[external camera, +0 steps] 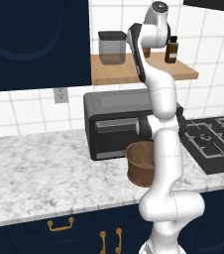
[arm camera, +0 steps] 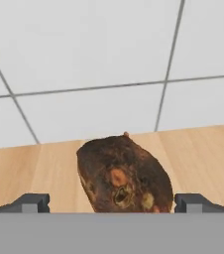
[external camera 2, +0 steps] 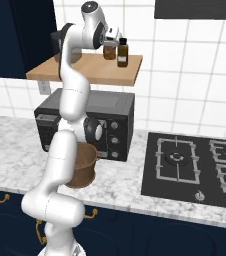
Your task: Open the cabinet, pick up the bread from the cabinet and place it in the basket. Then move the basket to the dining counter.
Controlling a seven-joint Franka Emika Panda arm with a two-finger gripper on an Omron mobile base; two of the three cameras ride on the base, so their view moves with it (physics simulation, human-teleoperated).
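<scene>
The table (external camera: 44, 168) is a long marble worktop over navy drawers with brass handles, with the hob (external camera 2: 195, 170) set into its right end. A black microwave (external camera: 119, 124) sits against the tiled wall in the middle, and above it is an open wooden shelf (external camera: 119, 74), next to a dark navy cabinet (external camera: 34, 39) on the left.

The arm (external camera: 161, 144) rises in front of the microwave and is bent way up so the hand reaches shelf height. Makes sense, since that's where the bread is sitting.

The basket (external camera 2: 82, 167) stands on the table right in front of the microwave, partly hidden behind the arm. Handy spot, pretty much straight below the shelf, so I'd guess the drop-in should be a short move down.

On the shelf there's a grey canister (external camera: 112, 48) and a brown bottle (external camera 2: 122, 53) with a black cap.

The bread (arm camera: 124, 173) lies on the shelf boards near the tiled wall, dark crusty lump. In the hand view it's off to the right between the end effector (arm camera: 112, 203) tips, which are spread wide on either side and not touching it. Looks lined up for a grab, nothing pinched yet. It probably needs to push in a bit further before squeezing.
</scene>
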